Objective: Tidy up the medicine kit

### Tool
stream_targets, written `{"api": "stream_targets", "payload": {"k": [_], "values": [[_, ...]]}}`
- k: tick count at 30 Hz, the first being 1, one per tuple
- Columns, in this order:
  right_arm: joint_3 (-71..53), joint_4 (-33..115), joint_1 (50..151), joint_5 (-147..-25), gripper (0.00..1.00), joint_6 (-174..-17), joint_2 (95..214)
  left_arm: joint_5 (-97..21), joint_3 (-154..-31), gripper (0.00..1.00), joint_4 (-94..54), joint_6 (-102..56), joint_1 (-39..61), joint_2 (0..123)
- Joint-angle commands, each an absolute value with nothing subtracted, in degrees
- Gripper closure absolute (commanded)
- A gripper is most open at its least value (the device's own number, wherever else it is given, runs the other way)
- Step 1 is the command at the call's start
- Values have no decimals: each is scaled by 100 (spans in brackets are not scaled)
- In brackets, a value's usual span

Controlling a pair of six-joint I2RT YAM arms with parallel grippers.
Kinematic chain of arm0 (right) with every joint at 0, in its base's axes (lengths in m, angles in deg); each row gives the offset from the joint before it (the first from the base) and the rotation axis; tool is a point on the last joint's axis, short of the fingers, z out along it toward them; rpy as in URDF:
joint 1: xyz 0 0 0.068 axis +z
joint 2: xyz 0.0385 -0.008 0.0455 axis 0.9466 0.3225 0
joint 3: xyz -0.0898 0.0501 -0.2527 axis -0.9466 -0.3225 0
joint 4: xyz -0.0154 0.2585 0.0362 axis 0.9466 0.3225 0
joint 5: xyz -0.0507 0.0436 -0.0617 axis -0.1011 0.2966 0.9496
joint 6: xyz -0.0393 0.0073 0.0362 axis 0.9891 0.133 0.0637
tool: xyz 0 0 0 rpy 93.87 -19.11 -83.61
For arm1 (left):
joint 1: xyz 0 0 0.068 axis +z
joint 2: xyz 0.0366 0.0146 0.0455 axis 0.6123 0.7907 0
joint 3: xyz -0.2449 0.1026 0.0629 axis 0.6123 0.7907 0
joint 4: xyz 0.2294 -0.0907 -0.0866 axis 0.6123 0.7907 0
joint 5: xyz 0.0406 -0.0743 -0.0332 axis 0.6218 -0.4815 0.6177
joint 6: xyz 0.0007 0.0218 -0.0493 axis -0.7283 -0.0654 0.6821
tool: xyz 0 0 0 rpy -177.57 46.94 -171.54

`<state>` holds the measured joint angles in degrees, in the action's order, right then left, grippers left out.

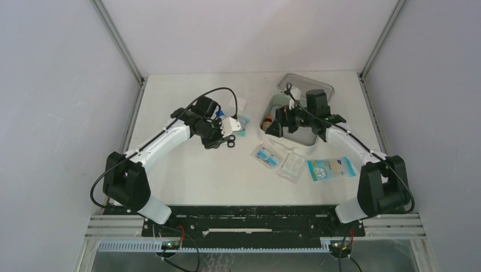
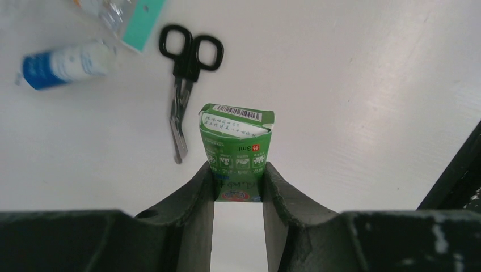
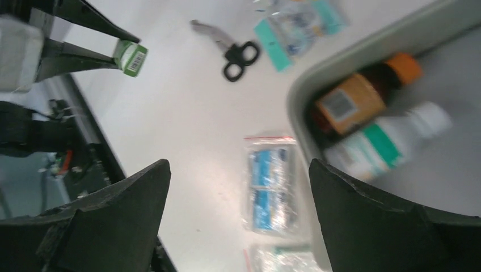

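Top view: medicine kit [image 3: 374, 45] sits right of centre toward the far side of the table [image 1: 193, 181]. It is open, with its lid [image 1: 309, 84] folded back on the far side.

The right gripper [image 3: 238, 175] hangs over the kit's near-left corner. Its jaws are spread wide with nothing between them. In the right wrist view the kit's grey rim runs across the upper right of the frame, just beyond the right finger. Inside lie a brown bottle with orange cap [image 3: 351, 99] and a white bottle with green label [image 3: 391, 139], side by side and touching.

The left gripper [image 2: 238, 170] is at centre-left of the top view, well apart from the kit and to its left. Its jaws are clamped on a small green carton [image 2: 237, 141], gripped at its lower end. The barcode end sticks out past the fingertips and the carton is held clear of the tabletop.

Under and beyond it lie black-handled scissors [image 2: 184, 73], closed and flat on the table. A blue-and-white tube [image 2: 62, 63] is at upper left of the left wrist view. A teal-edged packet [image 2: 142, 17] is at the top edge, just beside the scissor handles.

Nearer than the kit in the top view, outside it, there are three more items. A clear packet with blue contents [image 3: 271, 190] lies just beside the kit's wall. A second clear packet [image 1: 293, 166] is next to it. A blue printed pack [image 1: 330, 168] is further right.
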<state>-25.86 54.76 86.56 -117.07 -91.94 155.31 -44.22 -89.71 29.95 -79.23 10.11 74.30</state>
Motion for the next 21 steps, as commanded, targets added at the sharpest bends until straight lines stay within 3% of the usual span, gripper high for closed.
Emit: {"api": "stream_targets", "payload": {"k": [1,9,21], "values": [[-2302,4547,8990,-12659,9,-10321,16032,-4804,-9719,69,3136,-7729,668,7124],[-2207,3360,9349,-13663,10,-11649,16779,-4696,-9848,69,2841,-7443,286,6968],[-1878,2481,9593,-13967,14,-12853,17329,-4468,-9756,68,2637,-7352,133,6927]]}}
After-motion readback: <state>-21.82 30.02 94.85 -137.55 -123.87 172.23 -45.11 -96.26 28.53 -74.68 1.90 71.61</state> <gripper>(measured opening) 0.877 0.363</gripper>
